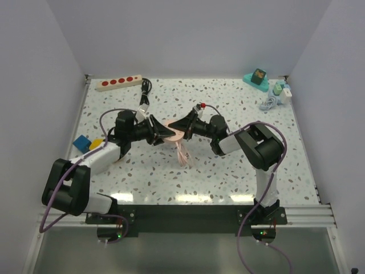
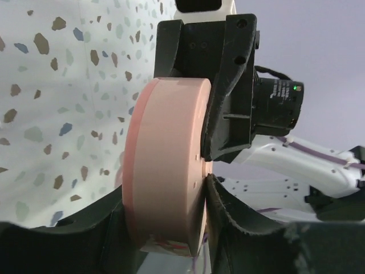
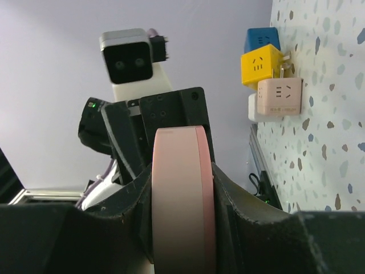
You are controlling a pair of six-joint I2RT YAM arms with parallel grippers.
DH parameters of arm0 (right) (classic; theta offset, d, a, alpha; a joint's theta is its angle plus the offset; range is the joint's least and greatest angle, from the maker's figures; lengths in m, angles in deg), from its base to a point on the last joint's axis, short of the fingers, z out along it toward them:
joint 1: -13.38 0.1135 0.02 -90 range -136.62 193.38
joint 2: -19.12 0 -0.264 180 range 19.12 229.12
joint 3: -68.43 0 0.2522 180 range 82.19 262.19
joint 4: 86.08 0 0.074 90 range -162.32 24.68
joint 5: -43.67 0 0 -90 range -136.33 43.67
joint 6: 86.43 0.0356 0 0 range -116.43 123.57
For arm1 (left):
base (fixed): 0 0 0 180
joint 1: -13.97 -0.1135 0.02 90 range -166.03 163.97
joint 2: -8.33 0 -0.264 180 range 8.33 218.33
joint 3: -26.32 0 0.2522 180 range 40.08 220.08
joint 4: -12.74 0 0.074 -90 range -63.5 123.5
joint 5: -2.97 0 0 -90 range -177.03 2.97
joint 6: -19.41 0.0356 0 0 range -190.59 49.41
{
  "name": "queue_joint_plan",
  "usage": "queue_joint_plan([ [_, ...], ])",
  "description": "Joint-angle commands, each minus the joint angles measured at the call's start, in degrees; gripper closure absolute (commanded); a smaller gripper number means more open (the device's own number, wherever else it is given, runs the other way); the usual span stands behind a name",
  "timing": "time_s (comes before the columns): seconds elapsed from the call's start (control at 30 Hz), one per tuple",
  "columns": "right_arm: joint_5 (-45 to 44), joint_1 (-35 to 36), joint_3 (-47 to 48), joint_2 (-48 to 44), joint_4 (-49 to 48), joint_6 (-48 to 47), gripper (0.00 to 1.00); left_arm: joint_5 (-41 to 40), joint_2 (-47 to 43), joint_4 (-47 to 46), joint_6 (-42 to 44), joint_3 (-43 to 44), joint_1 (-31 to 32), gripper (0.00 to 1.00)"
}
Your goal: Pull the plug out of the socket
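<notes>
One pink disc (image 2: 165, 165), half hidden between left hand (image 1: 162, 132), right hand (image 1: 182, 129)

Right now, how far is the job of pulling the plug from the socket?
Done: nothing visible. In hand: both the left gripper and right gripper clamp the pink disc mid-table. Left: the socket lies untouched at the far left corner; reaching it and the pull itself remain.

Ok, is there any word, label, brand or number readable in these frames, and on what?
Nothing reads clearly.
Small white print on the black wrist housing of the right arm: too blurred to read.
Tiny line of print on the beige cube adapter: too small to read.
No lettering visible on the socket or the pink disc.
</notes>
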Motion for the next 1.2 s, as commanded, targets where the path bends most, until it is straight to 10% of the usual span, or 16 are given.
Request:
queue_joint_plan([
  [0.0, 0.0, 1.1, 1.0, -4.1, -2.4, -1.6, 0.96, -0.3, 1.1, -6.9, -2.2, 0.1, 0.7, 0.60],
  [0.13, -0.5, 1.0, -0.7, -5.6, -1.7, -1.7, 0.54, -0.2, 0.5, -6.9, -2.5, 0.0, 0.6, 0.97],
  [0.2, -1.2, 0.9, -1.7, -6.3, -0.2, -2.7, 0.02, -0.4, -0.6, -5.5, -2.1, 0.3, 0.4, 1.00],
  [0.53, -3.9, -13.4, -4.9, -16.5, 32.1, -18.3, 0.01, 2.2, -2.1, -0.9, 3.0, 3.5, -14.4, 1.00],
  [0.7, -6.6, -15.7, 5.9, -22.9, 69.1, -42.5, 0.01, -0.4, 11.5, 2.0, 8.9, 18.6, -23.0, 1.00],
  [1.17, -14.6, -19.8, 9.8, -30.8, 92.3, -59.6, 0.01, -15.1, 52.9, -5.3, 1.1, 63.4, -33.7, 1.00],
])
